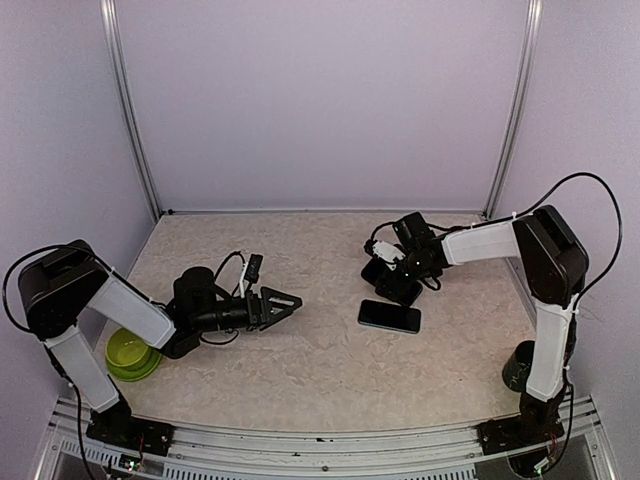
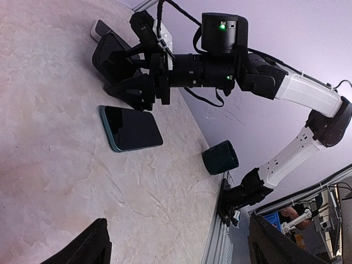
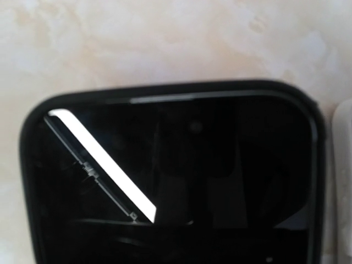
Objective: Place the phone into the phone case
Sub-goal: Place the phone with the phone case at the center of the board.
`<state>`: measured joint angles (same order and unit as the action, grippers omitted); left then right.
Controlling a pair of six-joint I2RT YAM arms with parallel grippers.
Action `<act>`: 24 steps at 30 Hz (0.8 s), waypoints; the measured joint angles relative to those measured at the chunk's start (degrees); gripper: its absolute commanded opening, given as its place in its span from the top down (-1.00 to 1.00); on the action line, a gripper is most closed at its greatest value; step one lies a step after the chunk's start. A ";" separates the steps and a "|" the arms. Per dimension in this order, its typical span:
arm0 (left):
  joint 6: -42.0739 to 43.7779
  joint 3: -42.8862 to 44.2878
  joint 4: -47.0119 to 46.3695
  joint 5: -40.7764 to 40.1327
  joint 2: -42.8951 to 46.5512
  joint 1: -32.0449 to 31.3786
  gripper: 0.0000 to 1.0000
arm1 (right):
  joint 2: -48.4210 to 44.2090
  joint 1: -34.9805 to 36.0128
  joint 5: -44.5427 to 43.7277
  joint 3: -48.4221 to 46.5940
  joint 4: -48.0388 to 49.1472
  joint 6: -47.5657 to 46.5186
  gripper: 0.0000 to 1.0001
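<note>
The phone lies flat on the table, dark screen up, with a teal rim. Just behind it is another phone with a black rim, which looks tipped up on one edge. My right gripper is down at the black-rimmed phone with its jaws apart. I cannot tell how it touches that phone. In the right wrist view the glossy screen of the black-rimmed phone fills much of the frame and hides the fingers. My left gripper hovers open and empty left of the phone, pointing toward it.
A green bowl sits by the left arm's base. A dark teal cup stands at the near right. A pale grey flat thing lies just beyond the black-rimmed phone. Walls close in the back and sides.
</note>
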<state>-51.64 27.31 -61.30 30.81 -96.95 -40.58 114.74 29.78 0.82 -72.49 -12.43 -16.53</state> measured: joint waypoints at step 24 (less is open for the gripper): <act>-0.61 0.31 -0.83 -0.02 -0.63 0.00 -0.67 | 3.85 -0.63 -0.55 -6.32 -3.54 0.76 -0.24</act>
<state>-52.25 27.62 -62.13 30.79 -97.58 -40.58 118.58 29.15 0.27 -78.81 -15.97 -15.77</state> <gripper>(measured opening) 0.835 0.794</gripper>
